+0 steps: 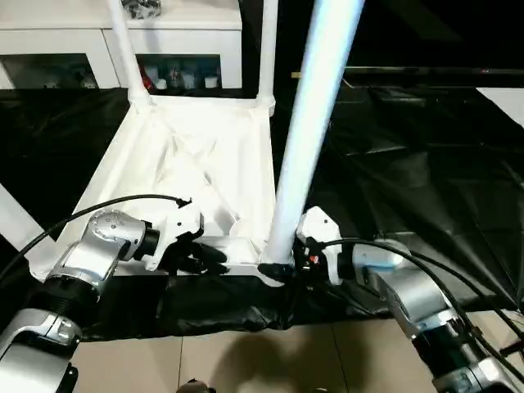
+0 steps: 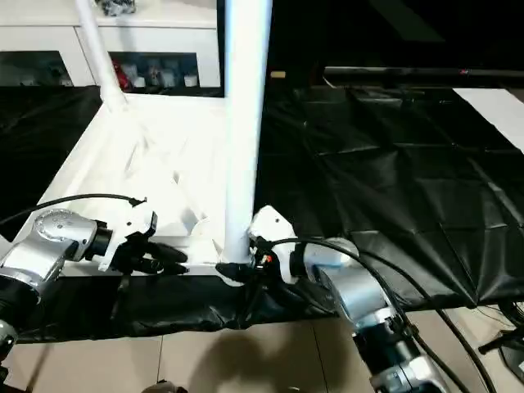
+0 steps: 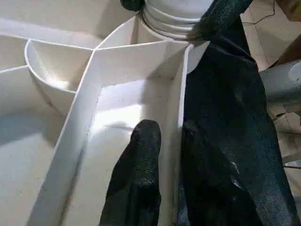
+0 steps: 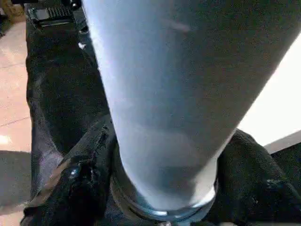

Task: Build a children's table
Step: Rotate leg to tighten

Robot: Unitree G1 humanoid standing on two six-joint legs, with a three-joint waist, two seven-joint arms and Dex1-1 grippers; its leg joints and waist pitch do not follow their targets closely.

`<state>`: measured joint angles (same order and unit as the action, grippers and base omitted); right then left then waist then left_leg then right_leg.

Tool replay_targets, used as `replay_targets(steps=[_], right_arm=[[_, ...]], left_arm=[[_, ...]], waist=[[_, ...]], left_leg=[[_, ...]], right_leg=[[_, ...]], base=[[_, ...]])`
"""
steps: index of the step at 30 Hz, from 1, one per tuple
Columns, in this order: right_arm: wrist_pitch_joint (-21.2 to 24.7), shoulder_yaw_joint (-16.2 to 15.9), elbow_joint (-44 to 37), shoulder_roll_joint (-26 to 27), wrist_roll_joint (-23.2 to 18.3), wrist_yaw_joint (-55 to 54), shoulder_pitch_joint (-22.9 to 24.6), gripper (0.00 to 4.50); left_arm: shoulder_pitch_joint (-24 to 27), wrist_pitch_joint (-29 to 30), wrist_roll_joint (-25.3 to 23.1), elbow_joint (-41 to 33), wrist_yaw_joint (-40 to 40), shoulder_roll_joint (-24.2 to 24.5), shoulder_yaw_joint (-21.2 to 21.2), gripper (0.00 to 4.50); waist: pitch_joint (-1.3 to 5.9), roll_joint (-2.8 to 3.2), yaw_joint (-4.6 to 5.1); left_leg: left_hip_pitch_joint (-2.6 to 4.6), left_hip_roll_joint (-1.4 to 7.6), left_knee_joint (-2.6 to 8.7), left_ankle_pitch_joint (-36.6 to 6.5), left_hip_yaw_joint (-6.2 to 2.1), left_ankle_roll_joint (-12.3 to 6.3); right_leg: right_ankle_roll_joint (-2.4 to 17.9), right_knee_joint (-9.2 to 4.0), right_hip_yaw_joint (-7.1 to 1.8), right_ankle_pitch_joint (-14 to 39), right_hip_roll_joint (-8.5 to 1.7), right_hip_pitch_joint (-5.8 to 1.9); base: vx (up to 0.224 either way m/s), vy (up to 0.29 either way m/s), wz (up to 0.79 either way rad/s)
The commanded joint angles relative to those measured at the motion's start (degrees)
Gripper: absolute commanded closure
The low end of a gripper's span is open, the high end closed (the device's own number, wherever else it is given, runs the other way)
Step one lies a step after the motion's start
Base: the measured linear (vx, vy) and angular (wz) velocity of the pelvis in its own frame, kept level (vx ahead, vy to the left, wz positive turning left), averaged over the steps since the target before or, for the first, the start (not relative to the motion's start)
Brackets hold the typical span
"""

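Your left gripper has its 2 black fingers closing on the near edge wall of the tabletop — 1 finger inside the rim, the other outside against the black sheet. Your right gripper sits at the base of the nearest leg, a finger on each side of the tube where it enters the near right corner socket; from the right wrist the fingers hug the tube, though you cannot tell whether they press on it.

The tabletop lies upside down on the black sheet, ribbed underside up, directly ahead of you. The nearest leg stands upright in its socket, tilted slightly. 2 more legs stand in the far corners — the far left leg and the far right leg.

Beyond the tabletop is a white cabinet with glass doors. Tan floor tiles show nearest you.
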<state>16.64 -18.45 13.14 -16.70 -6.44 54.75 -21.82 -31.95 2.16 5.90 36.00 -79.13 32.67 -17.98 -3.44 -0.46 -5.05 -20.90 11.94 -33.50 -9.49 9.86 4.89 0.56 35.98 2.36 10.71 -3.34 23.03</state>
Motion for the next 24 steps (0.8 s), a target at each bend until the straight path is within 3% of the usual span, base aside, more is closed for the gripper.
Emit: replay_targets(steps=[1,4,8,11,13,15,17,19,20,21,23,24], right_arm=[[-0.7,-0.3,0.9,0.0,0.5,0.0,-0.9,1.73],[-1.3,-0.5,2.2,0.7,0.6,0.0,-1.4,1.80],[-2.1,-0.1,4.2,2.1,0.2,-0.6,-2.0,1.82],[-2.3,0.9,5.2,3.2,-0.2,-2.2,-2.2,1.82],[-3.9,3.1,8.2,5.2,0.8,-8.3,-3.0,1.82],[-3.7,7.1,13.6,9.6,1.8,-20.8,-4.5,1.83],[-3.8,8.2,15.5,11.9,1.9,-24.7,-4.7,1.83],[-4.3,8.1,17.0,14.4,2.6,-28.2,-4.9,1.83],[-4.4,8.1,17.7,15.3,2.9,-29.8,-5.0,1.83],[-5.0,8.0,18.8,17.0,3.2,-31.8,-5.4,1.83],[-7.1,7.9,20.7,20.2,3.0,-33.7,-6.2,1.83],[-8.5,7.4,21.2,21.1,3.4,-33.8,-6.5,1.48]], left_arm=[[0.1,1.6,-1.3,1.3,0.3,0.7,-0.5,3.93],[0.2,3.3,-1.8,1.5,-0.7,1.0,-1.2,4.32],[0.0,4.5,-3.2,2.1,-0.2,0.8,-1.8,4.47],[-0.1,5.5,-2.9,1.6,1.6,-0.1,-1.1,4.50],[-0.2,7.7,-2.4,0.2,5.0,-2.0,-0.2,4.50],[-0.4,11.6,-1.4,-2.6,11.0,-6.7,1.1,4.50],[-0.6,12.9,-1.8,-3.9,14.3,-9.3,1.1,4.50],[-0.6,14.0,-2.3,-5.0,18.1,-12.4,1.0,4.50],[-0.5,14.7,-2.4,-5.3,19.2,-13.4,1.1,4.50],[-0.3,14.6,-2.8,-5.9,20.5,-15.0,0.7,4.50],[0.6,14.2,-3.3,-7.0,21.6,-17.3,-0.5,4.50],[0.8,13.5,-3.7,-7.0,22.3,-18.0,-0.8,4.50]], waist=[[3.56,0.78,-0.01],[3.50,0.73,0.09],[3.37,0.39,0.28],[3.29,0.40,0.44],[3.15,0.47,0.70],[3.12,0.53,1.32],[3.10,0.64,1.75],[3.18,0.97,1.97],[3.25,0.78,2.11],[3.35,0.65,2.15],[3.42,0.97,2.14],[3.50,1.03,2.10]], left_leg=[[1.04,1.08,4.18,-19.2,-0.42,2.29],[1.00,1.03,4.19,-19.4,-0.42,2.26],[0.73,0.96,4.37,-19.2,-0.63,2.14],[1.15,1.00,4.44,-20.6,-0.69,2.30],[1.43,0.95,4.35,-22.2,-0.73,2.70],[1.05,0.76,4.50,-22.4,-0.98,3.32],[1.12,0.69,4.52,-22.9,-1.08,3.64],[1.52,0.66,4.43,-23.8,-1.14,3.23],[1.57,0.55,4.37,-23.5,-0.97,2.82],[1.43,0.46,4.38,-22.9,-0.90,2.55],[1.31,0.50,4.45,-21.8,-0.77,2.06],[1.39,0.47,4.40,-21.9,-0.73,1.94]], right_leg=[[9.9,-5.24,-2.40,19.5,-4.05,-2.11],[9.9,-5.30,-2.43,20.4,-4.11,-2.09],[8.8,-5.49,-2.36,22.9,-4.24,-2.31],[8.3,-5.71,-2.37,25.4,-4.30,-1.97],[8.3,-6.04,-2.32,27.7,-4.40,-1.59],[7.7,-6.11,-2.03,29.6,-4.42,-1.87],[7.4,-6.34,-1.83,30.2,-4.36,-1.76],[6.8,-6.72,-1.73,30.3,-4.29,-1.65],[7.1,-6.70,-1.79,28.9,-4.08,-1.58],[7.3,-6.71,-1.83,28.1,-4.05,-1.75],[7.5,-6.67,-2.01,26.0,-3.97,-1.73],[7.7,-6.64,-2.00,25.8,-3.99,-1.69]], base=[[0.000,0.000,0.00],[0.000,0.000,0.00],[0.000,0.000,0.00],[0.000,0.000,0.00],[0.000,0.000,0.00],[0.000,0.000,0.00],[0.000,0.000,0.00],[0.000,0.000,0.00],[0.000,0.000,0.00],[0.000,0.000,0.00],[0.000,0.000,0.00],[0.000,0.000,0.00]])
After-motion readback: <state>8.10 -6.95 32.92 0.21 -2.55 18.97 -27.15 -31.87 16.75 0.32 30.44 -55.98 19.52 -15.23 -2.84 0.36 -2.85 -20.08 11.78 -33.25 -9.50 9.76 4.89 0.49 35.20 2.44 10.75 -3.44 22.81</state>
